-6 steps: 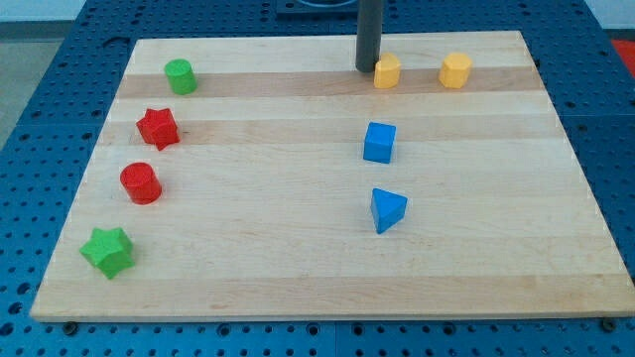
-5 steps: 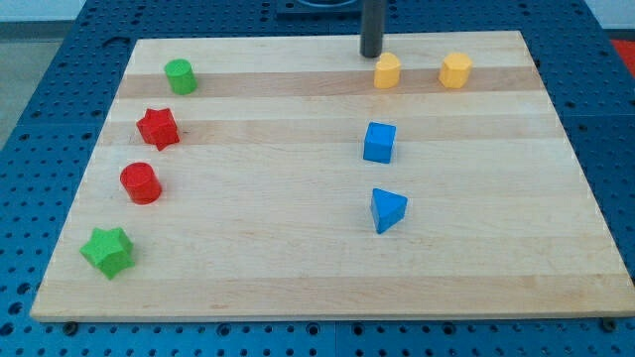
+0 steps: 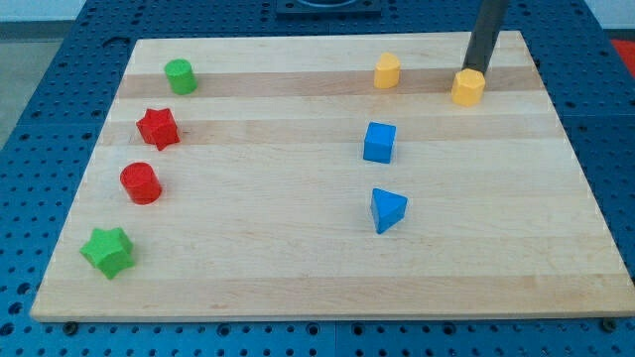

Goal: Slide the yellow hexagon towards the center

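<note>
Here we are in the upper right of the frame, with our tip planted right at the top edge of the yellow hexagon, touching it or very nearly so. There are no fingers to open or close on this rig, just the bare rod, so nothing is gripped. The hexagon sits near the board's top right corner, well apart from the middle. A second yellow block stands to its left along the same upper band, and below that, nearer the middle, sit the blue cube and the blue triangular block.

We judge this to be the start of the push: contact made from behind, a little travel already made. The next move calls for a stroke down and to the left, and we'd want to steer short of the blue cube.
</note>
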Motion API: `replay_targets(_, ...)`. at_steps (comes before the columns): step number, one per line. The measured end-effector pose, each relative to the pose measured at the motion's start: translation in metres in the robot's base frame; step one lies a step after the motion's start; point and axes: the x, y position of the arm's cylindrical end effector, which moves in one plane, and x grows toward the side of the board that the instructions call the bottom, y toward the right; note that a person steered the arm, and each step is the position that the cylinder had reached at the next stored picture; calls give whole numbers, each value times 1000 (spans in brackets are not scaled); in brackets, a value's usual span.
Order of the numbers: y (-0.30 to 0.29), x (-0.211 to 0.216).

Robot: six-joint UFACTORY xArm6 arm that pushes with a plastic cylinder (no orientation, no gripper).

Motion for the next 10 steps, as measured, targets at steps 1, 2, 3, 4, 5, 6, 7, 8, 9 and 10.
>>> replay_targets(1,-5,7)
replay_targets(2,31,20)
replay_targets(3,19,32)
replay_targets(4,-20,32)
replay_targets(5,-65,32)
replay_targets(6,-30,32)
replay_targets(7,-18,58)
replay_targets(8,-52,63)
replay_targets(9,-76,53)
replay_targets(10,-107,37)
